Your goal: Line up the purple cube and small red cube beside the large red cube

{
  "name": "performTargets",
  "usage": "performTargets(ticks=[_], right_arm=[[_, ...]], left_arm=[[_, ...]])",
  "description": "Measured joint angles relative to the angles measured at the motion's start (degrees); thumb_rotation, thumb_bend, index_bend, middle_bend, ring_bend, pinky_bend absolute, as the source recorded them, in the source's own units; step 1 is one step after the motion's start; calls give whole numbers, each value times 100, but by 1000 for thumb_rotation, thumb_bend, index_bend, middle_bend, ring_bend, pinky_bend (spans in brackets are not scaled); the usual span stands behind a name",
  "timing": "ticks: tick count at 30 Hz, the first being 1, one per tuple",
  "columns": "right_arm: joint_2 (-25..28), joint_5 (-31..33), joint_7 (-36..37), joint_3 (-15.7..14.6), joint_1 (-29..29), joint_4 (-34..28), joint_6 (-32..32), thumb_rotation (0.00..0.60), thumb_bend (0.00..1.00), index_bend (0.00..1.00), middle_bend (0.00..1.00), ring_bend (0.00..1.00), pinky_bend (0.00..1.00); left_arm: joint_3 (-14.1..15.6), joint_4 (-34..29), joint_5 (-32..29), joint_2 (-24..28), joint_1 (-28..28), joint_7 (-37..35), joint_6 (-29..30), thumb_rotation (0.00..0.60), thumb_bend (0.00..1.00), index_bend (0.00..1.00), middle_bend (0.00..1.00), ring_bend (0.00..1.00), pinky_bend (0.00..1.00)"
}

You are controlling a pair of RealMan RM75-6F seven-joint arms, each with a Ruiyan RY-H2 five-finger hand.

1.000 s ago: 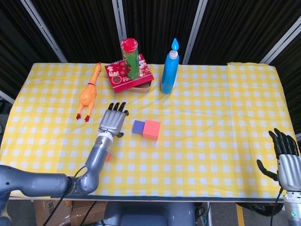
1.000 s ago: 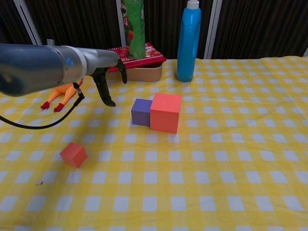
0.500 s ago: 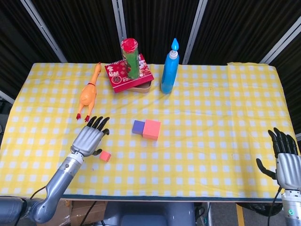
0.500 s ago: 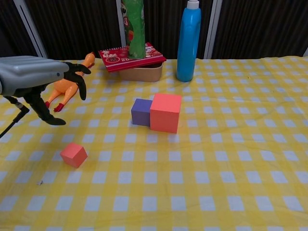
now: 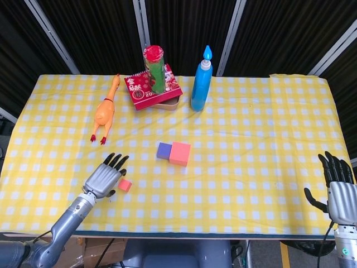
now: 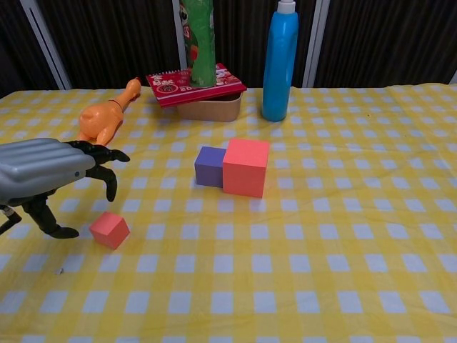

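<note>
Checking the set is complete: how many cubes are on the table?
3. The purple cube touches the large red cube mid-table; the small red cube lies apart, by the left hand. None appear hidden.

Yellow-and-white checked cloth (image 5: 251, 139) over desk. Large red cube (image 6: 246, 167), purple cube (image 6: 210, 166), small red cube (image 6: 109, 229). Blue bottle (image 5: 201, 85). Orange rubber chicken (image 5: 105, 113). Green can (image 5: 155, 70), red lid. Silver left hand (image 6: 46, 175), black fingers (image 6: 107, 158).

Left hand (image 6: 53, 175) — silver shell, black fingers; right hand (image 5: 339, 192) alike.
</note>
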Motion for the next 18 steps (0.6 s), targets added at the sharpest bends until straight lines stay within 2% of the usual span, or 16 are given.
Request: performTargets(ticks=[10,18], right_arm=[[-4,-14,8,-6,1,4,-2,600,367,0,0,0,36],[-6,-47,24,-20,-8,5,15,600,367,0,0,0,36]], left_arm=[[-124,192,-73,-223,65,23,-180,600,259,360,0,0,37],[-267,347,-194,-406,106,0,-268,600,372,478,0,0,37]])
